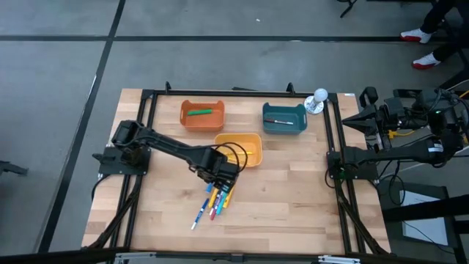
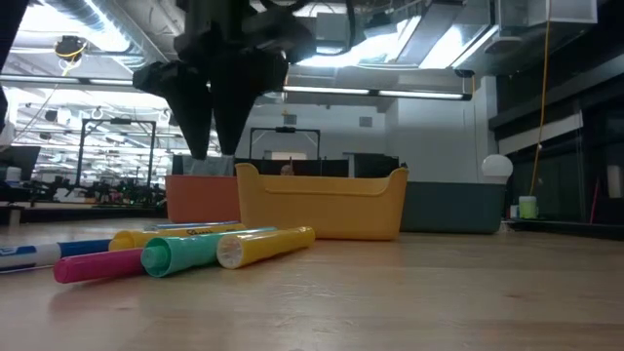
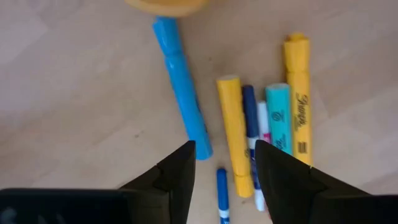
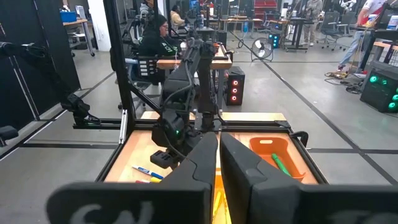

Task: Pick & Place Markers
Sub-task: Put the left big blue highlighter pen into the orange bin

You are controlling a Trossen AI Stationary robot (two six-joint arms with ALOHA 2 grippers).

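Left gripper (image 3: 225,163): you're hovering it fingers part open, gripping nothing, straddling the yellow marker (image 3: 234,130).
Markers (image 1: 213,201): lying loose just beyond fingertips, awaiting sorting.
Yellow bin (image 1: 254,158): sitting past them.
Right gripper (image 4: 219,155): you're parking it shut, empty.

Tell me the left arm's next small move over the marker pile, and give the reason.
Probably lower straight down and close. The left gripper hovers open above the loose markers, its fingers straddling a yellow marker that lies between a light blue marker and a dark blue one. The yellow bin sits just beyond. The right gripper waits shut off the table's right side.
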